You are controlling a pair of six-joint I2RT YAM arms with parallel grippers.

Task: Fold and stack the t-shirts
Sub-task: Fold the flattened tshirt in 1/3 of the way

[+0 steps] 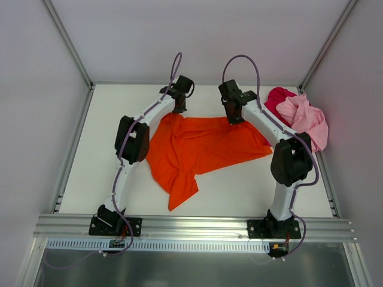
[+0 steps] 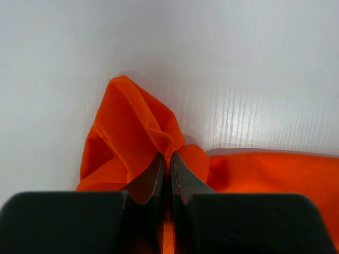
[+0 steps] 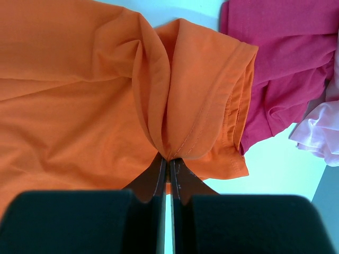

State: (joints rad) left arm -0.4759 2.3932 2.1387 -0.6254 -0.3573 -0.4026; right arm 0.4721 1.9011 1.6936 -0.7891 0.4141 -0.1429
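White tabletop [image 1: 90,173], grey walls [image 1: 179,36] | left pincer [image 2: 168,154], right pincer [image 3: 168,159] both clamp orange t-shirt [image 1: 203,146] | pink t-shirt [image 1: 308,116], red t-shirt [image 1: 278,98] far-right

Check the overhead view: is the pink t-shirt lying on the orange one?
No, the pink t-shirt is bunched in the far right corner by the red t-shirt, off the orange t-shirt spread mid-table.

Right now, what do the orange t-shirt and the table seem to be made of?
Orange t-shirt: soft matte cloth, probably cotton knit; it gathers into folds and has a stitched hem. Table: hard white board, slightly glossy with fine grain lines, perhaps laminate.
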